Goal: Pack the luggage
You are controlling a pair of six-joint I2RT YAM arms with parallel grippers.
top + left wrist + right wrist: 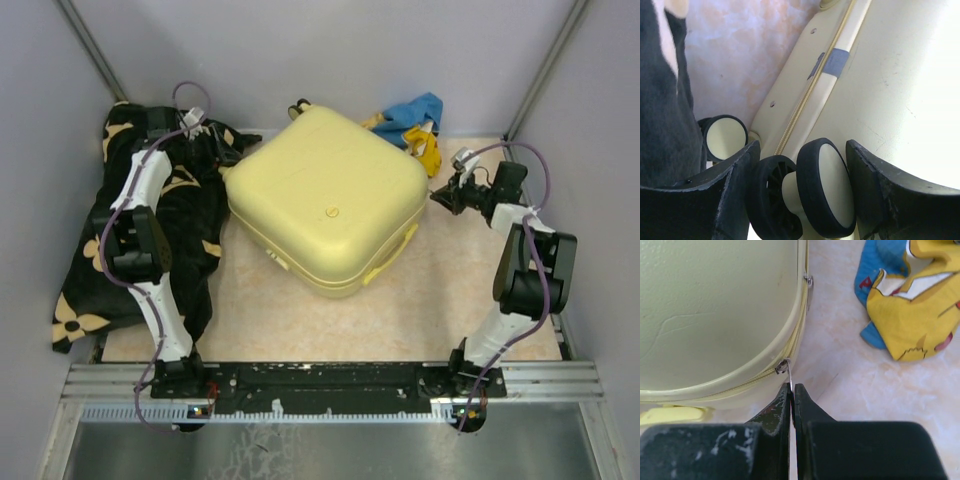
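Seen from above, the large pale-yellow hard-shell suitcase point(325, 195) lies shut in the middle of the marbled beige worktop point(420, 300). The black blanket with tan flowers point(85, 290) is heaped just beside it on the left, and a crumpled blue-and-yellow cloth point(415, 120) lies behind its far corner. With those things outside it, I'd say the shell has to come open first.

In the left wrist view, the left claw point(802, 146) stands spread, its fingers either side of a black suitcase wheel with a cream hub point(826, 189). They press on the wheel, so the claw holds the case by it. That's a help. Without this brace on that corner, a tug on the zip could drag the whole case across the worktop rather than run the slider. The blanket's edge also sits close to that claw and could snag.

In the right wrist view, the right claw point(791, 387) is pressed together. It pinches the thin metal zipper pull point(789, 377) with only its tips, at the case's rounded corner. So slight a hold could slip off, especially if the pull strays from the zipper line where it bends round the corner.
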